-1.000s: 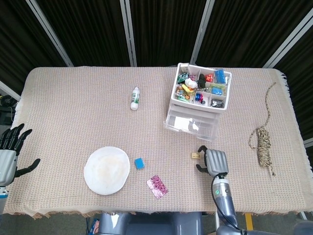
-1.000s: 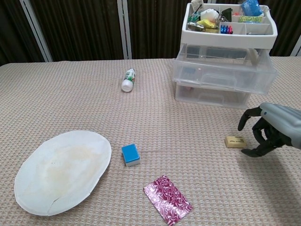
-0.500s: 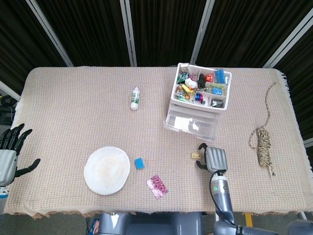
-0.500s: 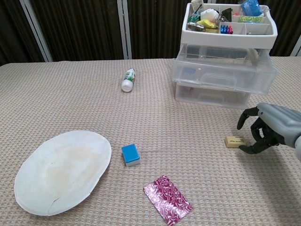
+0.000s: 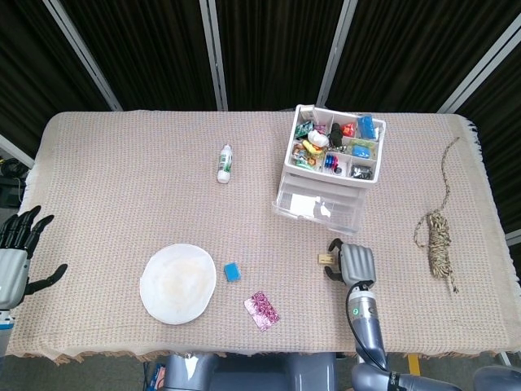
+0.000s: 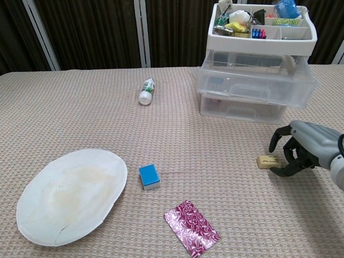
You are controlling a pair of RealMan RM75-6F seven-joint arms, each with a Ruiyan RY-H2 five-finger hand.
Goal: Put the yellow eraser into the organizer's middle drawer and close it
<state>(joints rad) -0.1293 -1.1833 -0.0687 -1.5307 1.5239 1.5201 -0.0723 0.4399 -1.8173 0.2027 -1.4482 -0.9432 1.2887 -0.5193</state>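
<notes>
The yellow eraser (image 6: 267,161) (image 5: 325,259) lies flat on the woven cloth in front of the organizer (image 6: 257,81) (image 5: 330,172). My right hand (image 6: 303,151) (image 5: 352,264) hovers right beside it, fingers curled over its right end, nothing held. The clear plastic organizer has a filled top tray, and its middle drawer (image 6: 252,79) is pulled out toward me. My left hand (image 5: 16,252) stays open at the table's left edge, seen only in the head view.
A white plate (image 6: 67,194), a blue block (image 6: 149,177) and a pink patterned packet (image 6: 191,228) lie front left. A small white bottle (image 6: 146,91) lies further back. A coil of twine (image 5: 438,242) sits at the right edge.
My right hand has crept left toward the eraser, its fingers closing the gap. The eraser and left hand have not moved.
</notes>
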